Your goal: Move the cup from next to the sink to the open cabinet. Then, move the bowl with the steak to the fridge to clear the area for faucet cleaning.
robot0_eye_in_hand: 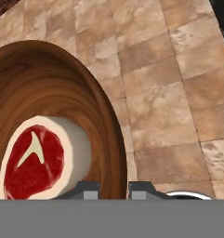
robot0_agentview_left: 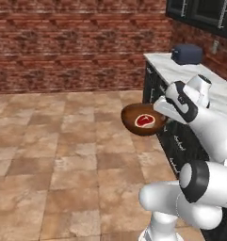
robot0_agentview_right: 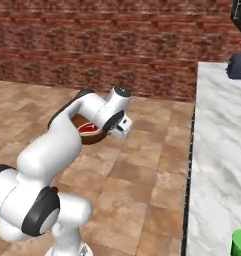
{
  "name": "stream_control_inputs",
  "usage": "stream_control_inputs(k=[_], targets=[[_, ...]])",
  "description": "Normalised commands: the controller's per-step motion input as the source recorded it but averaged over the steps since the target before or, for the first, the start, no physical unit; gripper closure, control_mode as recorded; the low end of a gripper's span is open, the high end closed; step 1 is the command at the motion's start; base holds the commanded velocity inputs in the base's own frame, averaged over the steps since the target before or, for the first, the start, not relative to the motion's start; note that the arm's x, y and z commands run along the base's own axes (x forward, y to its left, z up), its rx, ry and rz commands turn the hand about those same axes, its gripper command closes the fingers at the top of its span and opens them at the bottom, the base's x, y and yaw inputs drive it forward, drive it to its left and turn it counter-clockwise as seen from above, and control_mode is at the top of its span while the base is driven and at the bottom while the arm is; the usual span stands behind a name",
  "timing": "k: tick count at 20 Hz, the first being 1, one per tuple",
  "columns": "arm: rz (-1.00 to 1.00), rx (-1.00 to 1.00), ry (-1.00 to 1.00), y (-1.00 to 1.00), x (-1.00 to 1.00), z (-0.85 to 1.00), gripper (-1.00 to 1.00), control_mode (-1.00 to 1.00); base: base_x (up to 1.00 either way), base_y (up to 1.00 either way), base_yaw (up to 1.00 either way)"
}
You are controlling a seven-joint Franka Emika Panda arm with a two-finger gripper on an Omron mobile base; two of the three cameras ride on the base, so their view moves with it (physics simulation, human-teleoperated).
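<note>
The dark brown wooden bowl [robot0_agentview_left: 136, 123] hangs tilted in the air over the tiled floor, left of the counter. The red steak [robot0_agentview_left: 145, 120] with its pale fat rim lies inside it. My gripper [robot0_agentview_left: 160, 111] is shut on the bowl's right rim. In the hand view the bowl [robot0_eye_in_hand: 48, 97] and the steak [robot0_eye_in_hand: 36, 162] are close up, and the rim runs between the fingertips of my gripper [robot0_eye_in_hand: 114, 189]. From the right base view the bowl [robot0_agentview_right: 91, 137] peeks out behind the hand. The green cup [robot0_agentview_right: 240, 243] stands on the marble counter [robot0_agentview_right: 217, 150] at the lower right.
A dark blue-grey toaster [robot0_agentview_left: 187, 53] sits at the far end of the counter [robot0_agentview_left: 178, 70]. Black lower cabinets [robot0_agentview_left: 157, 89] front it, and black upper cabinets [robot0_agentview_left: 199, 12] hang at the top right. A brick wall [robot0_agentview_left: 77, 47] closes off the tiled floor [robot0_agentview_left: 63, 155].
</note>
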Motion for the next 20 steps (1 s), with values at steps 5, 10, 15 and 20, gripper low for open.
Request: stream_control_inputs(k=[5,10,15,20], targets=[[0.0,0.0,0.0,0.0,0.0,0.0,1.0,1.0,0.0,0.07,0.97],[0.0,0.0,0.0,0.0,0.0,0.0,1.0,1.0,0.0,0.23,0.88],[0.0,0.0,0.0,0.0,0.0,0.0,1.0,1.0,0.0,0.33,0.77],[0.0,0.0,0.0,0.0,0.0,0.0,1.0,1.0,0.0,0.42,0.73]])
